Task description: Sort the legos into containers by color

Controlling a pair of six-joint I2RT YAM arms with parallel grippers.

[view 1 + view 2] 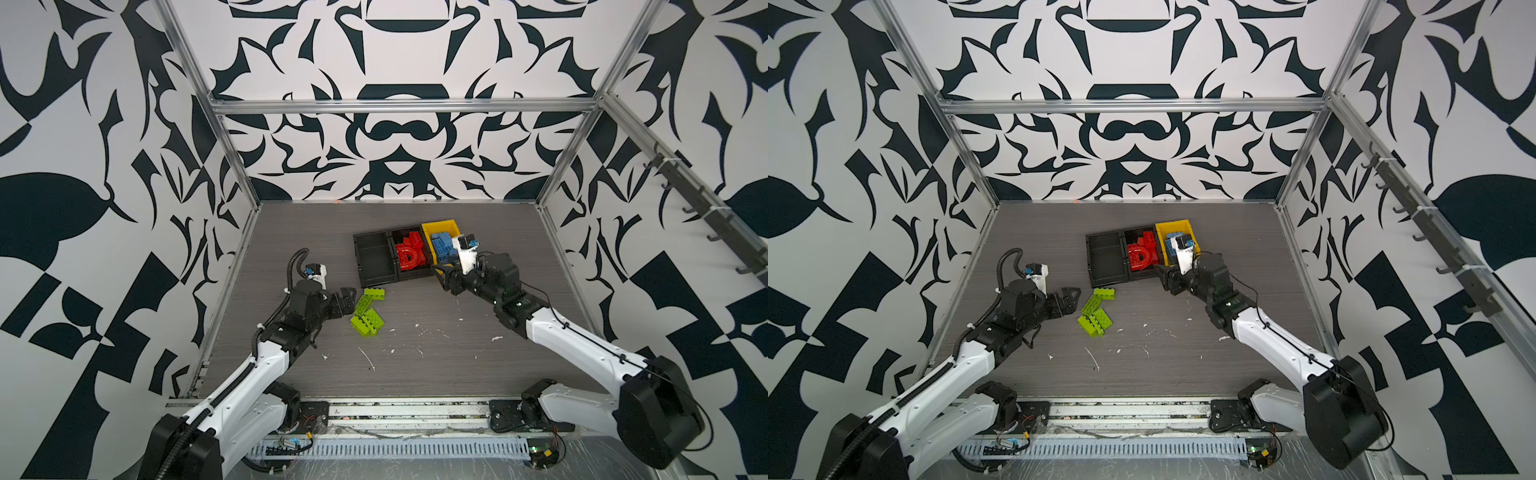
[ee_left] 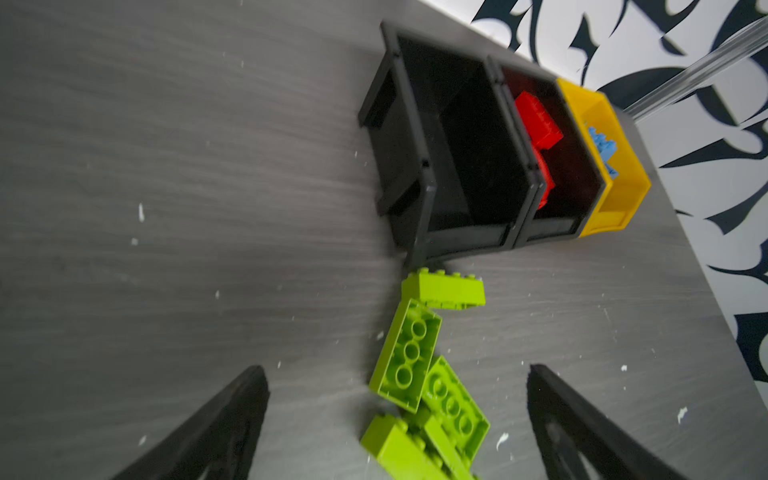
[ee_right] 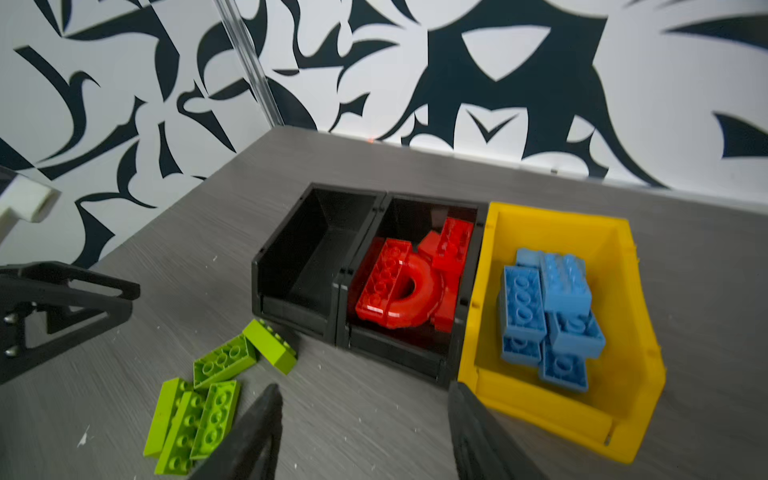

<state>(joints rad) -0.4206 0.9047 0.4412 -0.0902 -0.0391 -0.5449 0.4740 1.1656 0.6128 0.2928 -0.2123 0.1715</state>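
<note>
**Green last to go.** Lime green studded plastic bricks [image 1: 362, 306] lie in a loose clump on the grey wood-grain table [image 1: 457, 365]. The farthest one is just beside the front corner of the empty black rectangular plastic bin [image 3: 307, 257]. Next to it, the second black bin [image 3: 395, 353] holds the red bricks [image 3: 451, 243], the red arch piece [image 3: 415, 286] among them. The bright yellow bin [image 3: 540, 411] holds the light blue bricks [image 3: 548, 307].

Your left gripper [image 1: 1076, 300] hangs low just beside the green clump, jaws spread wide and empty. Its arm is stretched forward close over the table, wrist aimed at the pile. Your right gripper [image 3: 363, 388] hovers in front of the red and yellow bins, jaws parted with nothing between them. That arm reaches in from the right with the wrist tipped down.

Expect the bricks to be light, rigid and glossy, and likely to skid if nudged. Two lie hollow side up and lean on each other. Take one across its long smooth side walls, not over the studs, starting with an outer brick.
</note>
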